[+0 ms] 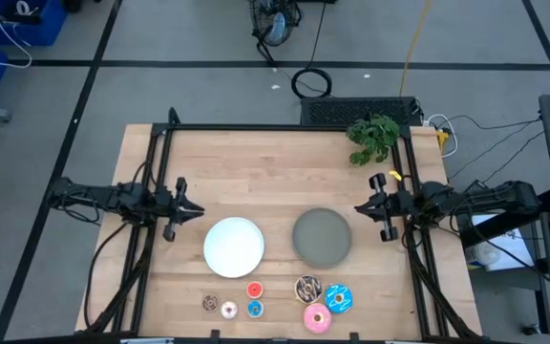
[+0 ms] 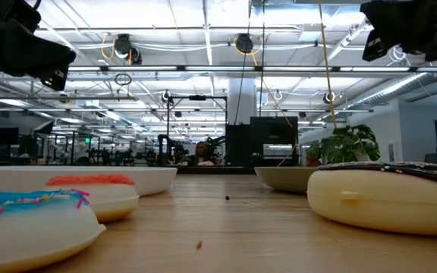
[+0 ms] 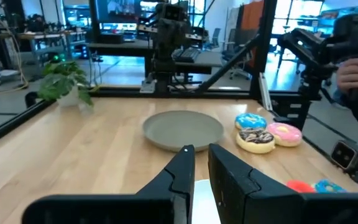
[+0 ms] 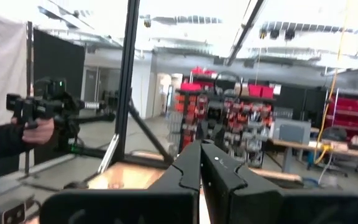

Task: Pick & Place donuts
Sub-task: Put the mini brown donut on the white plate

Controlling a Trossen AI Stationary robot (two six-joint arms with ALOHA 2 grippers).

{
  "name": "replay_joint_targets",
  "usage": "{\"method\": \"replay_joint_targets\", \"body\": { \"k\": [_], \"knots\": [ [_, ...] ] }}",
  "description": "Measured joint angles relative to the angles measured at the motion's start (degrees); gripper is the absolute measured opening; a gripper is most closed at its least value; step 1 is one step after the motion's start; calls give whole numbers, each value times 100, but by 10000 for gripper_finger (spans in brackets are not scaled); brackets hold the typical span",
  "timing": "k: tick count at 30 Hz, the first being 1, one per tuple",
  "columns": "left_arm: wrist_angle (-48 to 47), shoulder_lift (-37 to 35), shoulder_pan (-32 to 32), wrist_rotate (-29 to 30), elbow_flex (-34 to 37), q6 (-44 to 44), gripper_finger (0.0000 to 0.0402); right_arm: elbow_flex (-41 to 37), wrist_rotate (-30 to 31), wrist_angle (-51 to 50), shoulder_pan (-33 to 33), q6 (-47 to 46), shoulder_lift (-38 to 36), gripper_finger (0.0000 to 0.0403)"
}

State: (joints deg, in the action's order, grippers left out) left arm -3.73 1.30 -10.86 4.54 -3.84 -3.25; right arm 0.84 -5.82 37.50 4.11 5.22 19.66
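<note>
Wooden counter [image 1: 256,172] carries all seven donuts in a cluster along its near edge, none on a plate yet. Four small ones sit together: brown [image 1: 210,303], white [image 1: 228,309], red [image 1: 254,290] and blue [image 1: 254,308]. Just beside them to the right lie the three wide ones, touching or nearly so: chocolate [image 1: 307,287], blue sprinkled [image 1: 338,299] and pink [image 1: 317,318]. Behind the cluster stand a white plate [image 1: 234,246] and a grey plate [image 1: 322,237].

Both arms wait at the counter's sides, well apart from the donuts. The left gripper [image 1: 194,210] hovers beside the white plate with its fingers narrow, only a slim gap between them, holding nothing. The right gripper [image 1: 361,208] points inward near the grey plate, fingers pressed together and empty. A person's hand [image 4: 37,132] grips a handle device beyond the counter.

Risks, as I judge them: narrow fingers must open before any descent, or they will push a donut away instead of straddling it. The donuts sit crowded, so reaching one could knock a neighbour, perhaps off the near edge. Rings are rounded and may slip or tilt when pinched off centre.
</note>
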Motion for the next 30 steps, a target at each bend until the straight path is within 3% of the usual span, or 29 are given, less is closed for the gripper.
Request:
{"method": "replay_joint_targets", "body": {
  "k": [6, 10, 17, 24, 30],
  "knots": [
    [29, 14, -4, -16, 0, -321, 51, 0, 2, 121, 1, -57, 1, 0],
    [-80, 14, -4, 314, 0, -318, 51, 0, 2, 33, -1, -89, 2, 0],
    [631, 234, -162, 339, -84, -146, 51, 0, 4, -43, 1, -204, 14, 0],
    [651, 1193, -534, 519, -1012, -25, 51, 1, 2, 43, 1, -54, 17, 0],
    [451, 2494, -809, 1302, -2054, 104, 51, 1, 2, 177, 1, 30, 17, 0]
  ]
}}
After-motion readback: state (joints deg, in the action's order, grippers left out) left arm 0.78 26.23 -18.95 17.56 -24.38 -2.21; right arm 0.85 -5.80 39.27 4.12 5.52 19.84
